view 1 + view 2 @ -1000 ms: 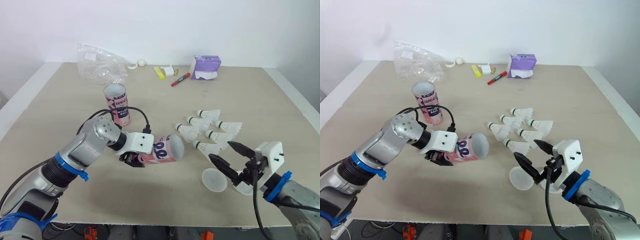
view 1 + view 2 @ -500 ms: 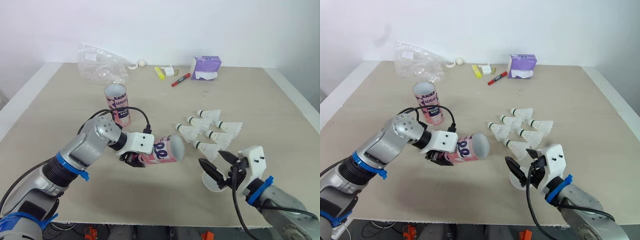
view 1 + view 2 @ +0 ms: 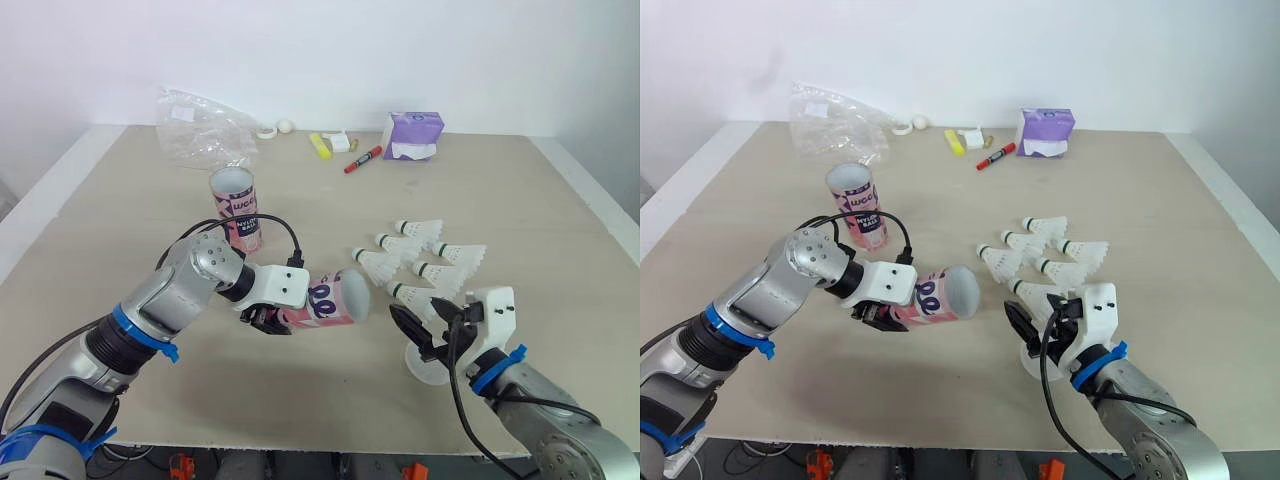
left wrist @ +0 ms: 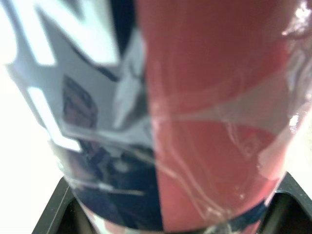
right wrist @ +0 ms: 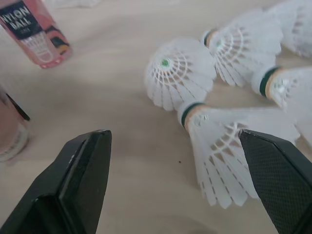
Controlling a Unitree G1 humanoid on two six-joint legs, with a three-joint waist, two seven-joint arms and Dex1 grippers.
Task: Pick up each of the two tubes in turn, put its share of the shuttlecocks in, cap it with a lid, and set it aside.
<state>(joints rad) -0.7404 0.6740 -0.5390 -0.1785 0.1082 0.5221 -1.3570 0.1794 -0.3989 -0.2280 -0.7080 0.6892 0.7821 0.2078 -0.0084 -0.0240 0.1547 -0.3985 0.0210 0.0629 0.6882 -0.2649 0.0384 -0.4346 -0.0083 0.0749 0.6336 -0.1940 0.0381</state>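
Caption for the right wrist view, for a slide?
Open right gripper poised just short of the nearest shuttlecock lying on the table.

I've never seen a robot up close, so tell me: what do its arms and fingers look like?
Both arms are silver-grey metal ringed by blue bands. The left gripper and right gripper are white blocks with two black fingers, and black cables loop outside each wrist.

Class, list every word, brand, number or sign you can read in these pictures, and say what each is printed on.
"YLON BALL", first letter cut off at the picture edge: on the upright tube; the brand word above it is unclear.
Large white letters on the held tube: too blurred to read.
Print on the purple tissue box, the red marker and the plastic bag's white label: too small to read.
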